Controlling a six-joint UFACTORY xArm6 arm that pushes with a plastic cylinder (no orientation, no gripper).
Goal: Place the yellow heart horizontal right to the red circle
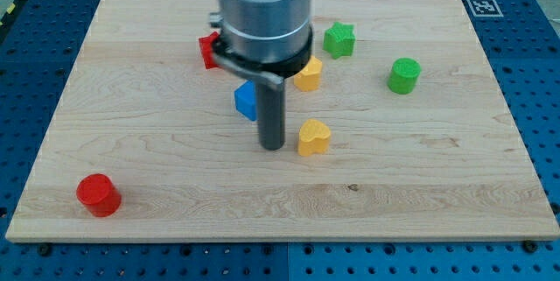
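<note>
I count seven small blocks on the wooden board — two per colour, nearly. Yellow: a heart and another block; green: a star and a cylinder. Red: a cylinder and a half-hidden block — blue: one block.

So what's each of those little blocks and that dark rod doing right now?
My tip: down on the board, just left of the yellow heart.
Yellow heart: flat, beside tip.
Red circle: alone, bottom left.
Blue block: partly hidden behind rod.
Other yellow block: partly hidden.
Red block: partly hidden.
Green star: untouched.
Green cylinder: untouched.
</note>
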